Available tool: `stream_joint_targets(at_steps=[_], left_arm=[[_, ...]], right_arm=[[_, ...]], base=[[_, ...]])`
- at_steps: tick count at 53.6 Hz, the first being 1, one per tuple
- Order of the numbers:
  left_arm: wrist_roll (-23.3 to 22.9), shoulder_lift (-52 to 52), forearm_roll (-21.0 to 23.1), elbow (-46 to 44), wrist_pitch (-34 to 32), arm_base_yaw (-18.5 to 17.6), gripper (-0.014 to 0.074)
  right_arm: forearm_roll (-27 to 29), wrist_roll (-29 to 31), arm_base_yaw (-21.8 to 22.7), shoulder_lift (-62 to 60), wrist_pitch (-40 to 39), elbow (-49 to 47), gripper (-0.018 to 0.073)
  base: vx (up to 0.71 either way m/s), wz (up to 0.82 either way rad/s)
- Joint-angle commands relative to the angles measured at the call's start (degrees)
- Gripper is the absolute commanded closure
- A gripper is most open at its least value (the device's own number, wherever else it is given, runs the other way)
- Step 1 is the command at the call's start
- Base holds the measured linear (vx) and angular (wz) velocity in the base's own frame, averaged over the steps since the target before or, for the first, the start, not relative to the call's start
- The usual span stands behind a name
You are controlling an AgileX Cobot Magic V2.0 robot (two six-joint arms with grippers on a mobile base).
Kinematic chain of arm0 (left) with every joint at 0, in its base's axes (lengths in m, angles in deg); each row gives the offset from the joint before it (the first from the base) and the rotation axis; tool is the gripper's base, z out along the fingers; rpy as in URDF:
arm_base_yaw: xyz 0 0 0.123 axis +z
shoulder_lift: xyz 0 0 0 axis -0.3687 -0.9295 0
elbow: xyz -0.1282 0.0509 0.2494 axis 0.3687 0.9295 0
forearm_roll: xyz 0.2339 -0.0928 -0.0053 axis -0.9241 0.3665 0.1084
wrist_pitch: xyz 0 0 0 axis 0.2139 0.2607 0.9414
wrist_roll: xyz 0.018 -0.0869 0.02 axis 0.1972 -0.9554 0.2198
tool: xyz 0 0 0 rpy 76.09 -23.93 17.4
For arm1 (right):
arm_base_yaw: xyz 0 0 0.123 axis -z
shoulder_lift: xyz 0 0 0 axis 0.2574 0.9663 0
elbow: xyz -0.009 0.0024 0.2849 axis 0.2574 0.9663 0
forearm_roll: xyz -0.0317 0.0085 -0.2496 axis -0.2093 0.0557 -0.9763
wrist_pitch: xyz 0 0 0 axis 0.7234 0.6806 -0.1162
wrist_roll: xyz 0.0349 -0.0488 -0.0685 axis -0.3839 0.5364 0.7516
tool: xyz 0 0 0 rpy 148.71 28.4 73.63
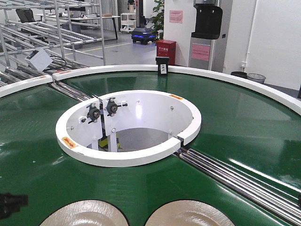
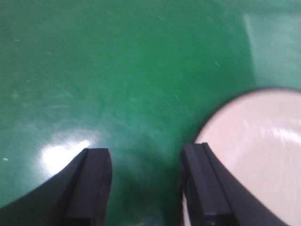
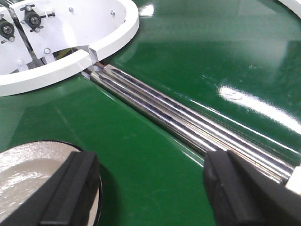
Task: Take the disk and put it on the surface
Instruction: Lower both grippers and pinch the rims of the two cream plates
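Two pale round disks lie flat on the green conveyor belt (image 1: 235, 127) at the near edge, one at the left (image 1: 84, 214) and one at the right (image 1: 190, 215). My left gripper (image 2: 146, 186) is open low over the belt, with bare green between its fingers. A cream disk (image 2: 256, 155) lies to its right, its rim under the right finger (image 2: 207, 188). My right gripper (image 3: 155, 188) is also open over bare belt. A grey disk (image 3: 33, 172) lies at its left, partly behind the left finger (image 3: 75, 188). The surface is in view.
A white ring (image 1: 127, 157) walls the hole in the middle of the belt, with bearings and brackets inside. Shiny steel rollers (image 3: 188, 113) cross the belt diagonally just beyond my right gripper. A small black device (image 1: 162, 66) stands on the far white rim.
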Motion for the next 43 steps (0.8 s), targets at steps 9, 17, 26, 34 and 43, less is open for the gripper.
stream_joint_targets(at_steps=[9, 17, 26, 34, 43], left_arm=[[24.4, -5.3, 23.1, -7.0, 5.7, 6.8, 0.015], [49.8, -11.5, 44.9, -7.0, 14.6, 10.0, 0.015], [59.1, -16.1, 51.2, -7.0, 18.9, 10.1, 0.015], [64.5, -19.5, 56.3, -7.0, 24.2, 9.9, 0.015], [68.6, -22.0, 59.6, -7.0, 27.8, 8.9, 0.015]], right_arm=[[0.0, 0.4, 0.2, -0.1, -1.4, -1.9, 0.0029], [0.0, 0.4, 0.2, -0.1, -1.3, -1.9, 0.0029], [0.0, 0.4, 0.2, -0.1, -1.3, -1.9, 0.0029], [0.0, 0.4, 0.2, -0.1, -1.3, -1.9, 0.0029], [0.0, 0.4, 0.2, -0.1, -1.3, -1.9, 0.0029]], base=[[0.0, 0.0], [0.0, 0.0], [0.0, 0.0], [0.0, 0.0], [0.0, 0.0]])
